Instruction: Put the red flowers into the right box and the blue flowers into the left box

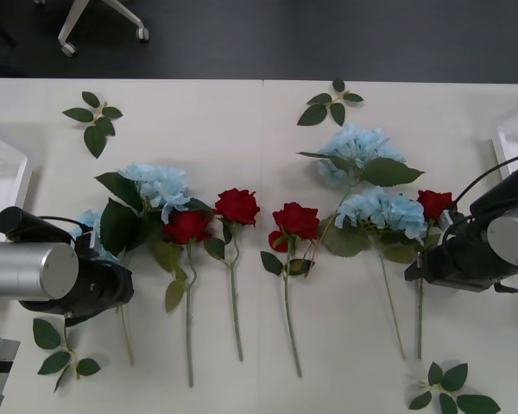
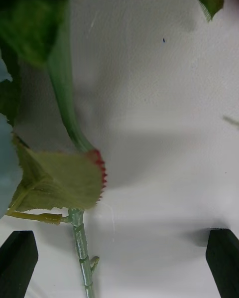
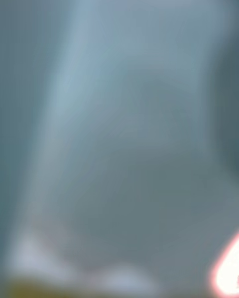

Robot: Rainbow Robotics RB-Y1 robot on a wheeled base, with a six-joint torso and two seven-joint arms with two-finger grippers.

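Several red flowers lie on the white table: roses (image 1: 187, 226), (image 1: 237, 205), (image 1: 295, 220) and one at the right (image 1: 434, 203). Blue flowers lie among them (image 1: 155, 183), (image 1: 358, 147), (image 1: 382, 210), and one (image 1: 91, 222) is partly hidden by my left arm. My right gripper (image 1: 432, 263) hangs over the rightmost rose's stem. In the right wrist view that gripper (image 2: 119, 263) is open, with the green stem (image 2: 79, 248) near one black finger (image 2: 17, 260). My left gripper (image 1: 99, 285) is low over the leftmost blue flower. The left box (image 1: 0, 168) and right box (image 1: 514, 138) sit at the table's sides.
Bloomless green leaf sprigs lie at the far left (image 1: 93, 121), far middle (image 1: 332, 103), near left (image 1: 60, 349) and near right (image 1: 453, 392). A chair base (image 1: 104, 21) stands on the dark floor beyond the table.
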